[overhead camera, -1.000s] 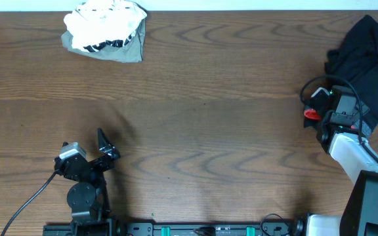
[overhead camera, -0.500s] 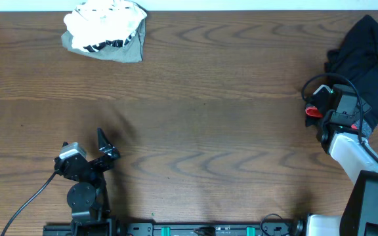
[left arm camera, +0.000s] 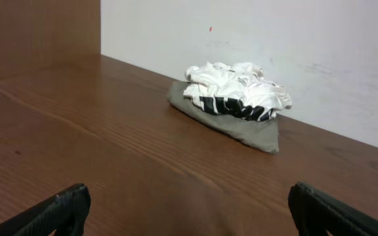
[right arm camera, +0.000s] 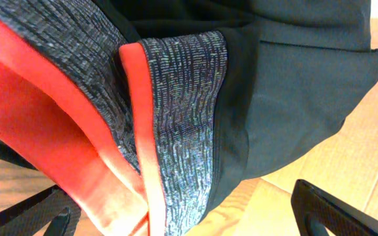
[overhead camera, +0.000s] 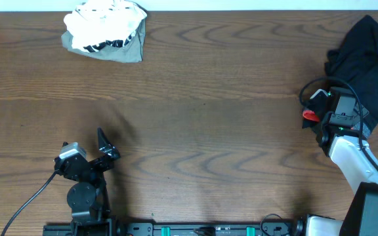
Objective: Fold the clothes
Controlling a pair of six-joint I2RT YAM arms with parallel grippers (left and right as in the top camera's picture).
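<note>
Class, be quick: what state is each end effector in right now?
Left end effector: open, holding nothing.
Right end effector: open at the black garment, nothing gripped.

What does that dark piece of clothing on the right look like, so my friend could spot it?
Look to the wooden table's right edge, toward the far corner. The black garment lies bunched there. Unlike the white-and-olive pile at the far left, it has a heathered grey band and coral-red edge.
</note>
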